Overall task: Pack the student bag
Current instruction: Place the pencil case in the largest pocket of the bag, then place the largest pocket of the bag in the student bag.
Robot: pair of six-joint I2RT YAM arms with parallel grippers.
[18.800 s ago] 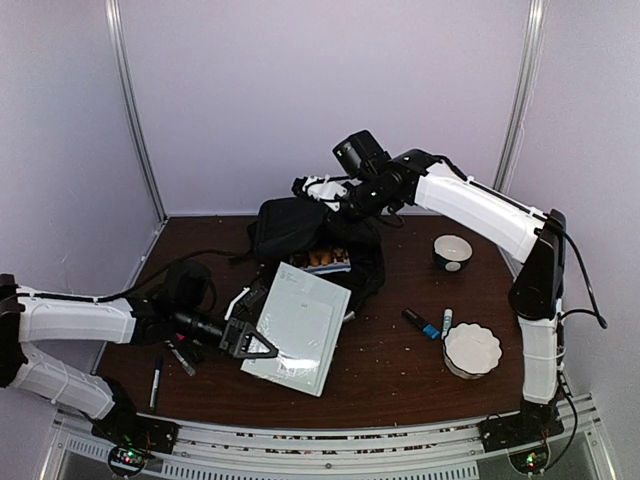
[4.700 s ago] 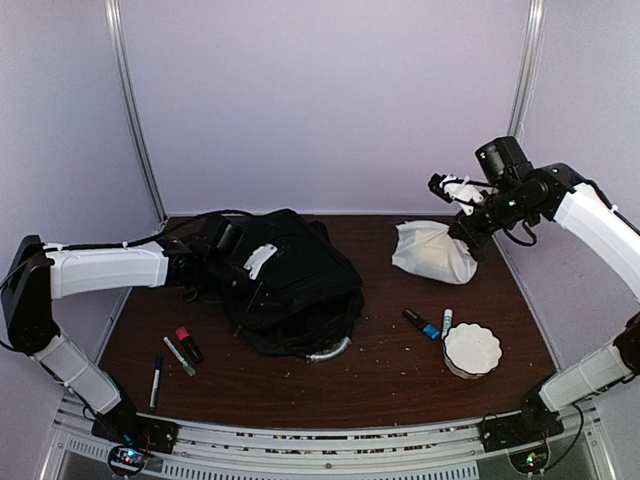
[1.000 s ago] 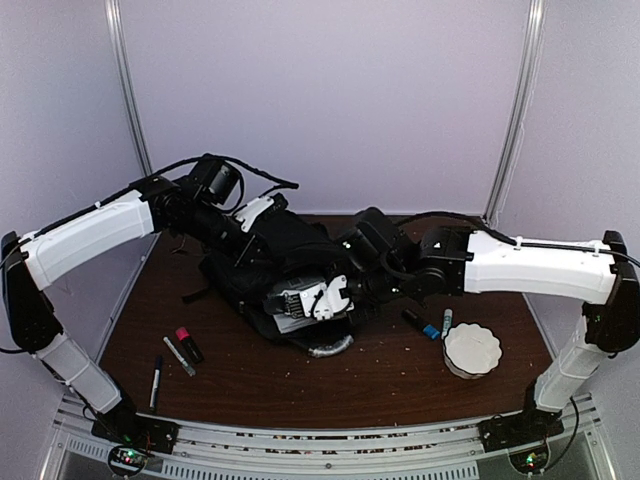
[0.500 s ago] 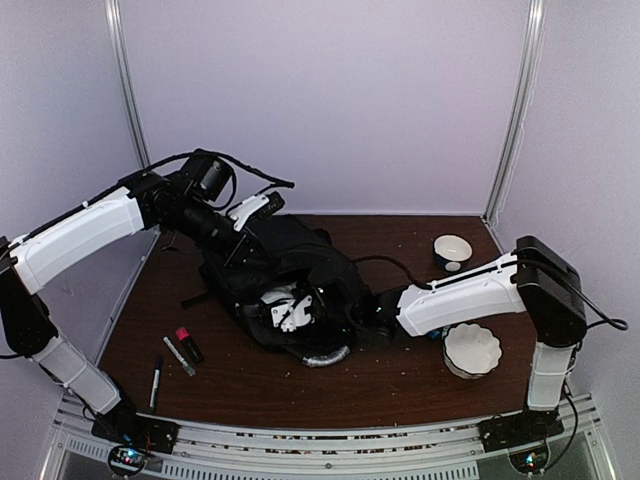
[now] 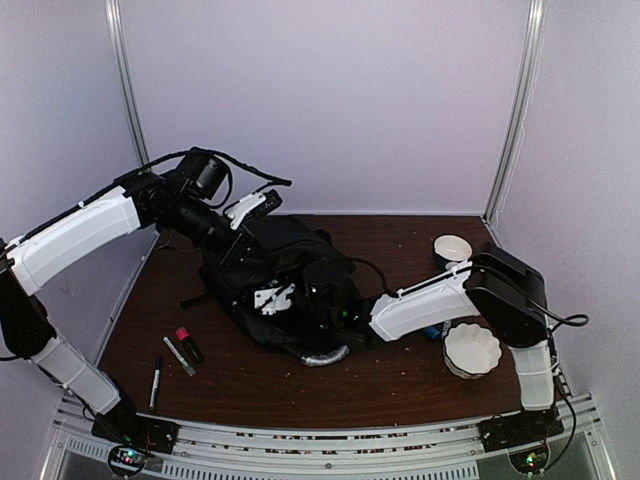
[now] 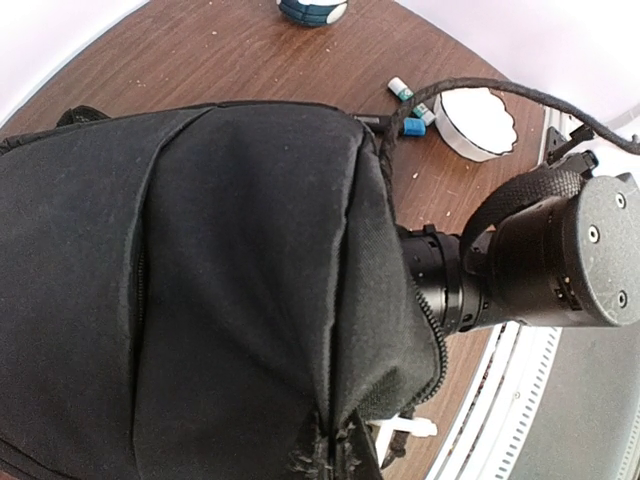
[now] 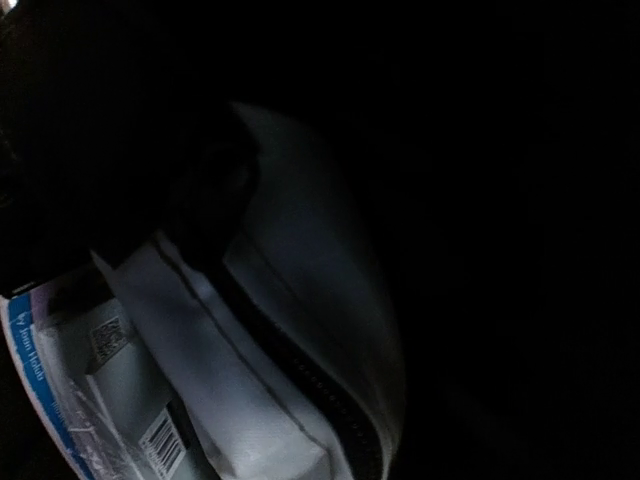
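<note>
— In the middle of the dark brown wooden counter, what lies there?
— The student bag, a large black soft fabric backpack. It is slumped, with its mouth towards the near edge and its curved grey-silver handle at the front.
— And the left gripper?
— Over the far top of the bag, clenched. In the left wrist view the black cloth bunches into a pinch at the bottom edge, so it grips the student bag's fabric.
— The right gripper?
— Pushed into the bag's mouth, its forearm lying low across the counter from the right. It is closed tight, but the fingers are lost in the dark, and whether they hold anything I cannot tell. Its camera shows a white zippered pouch and a clear-wrapped packet with barcodes and a blue edge.
— Anything beside the bag?
— To the right, a white scalloped bowl, and farther back a small dark bowl with a white inside. To the left, apart from the bag, lie a red-capped marker, a grey marker and a thin black pen
</note>
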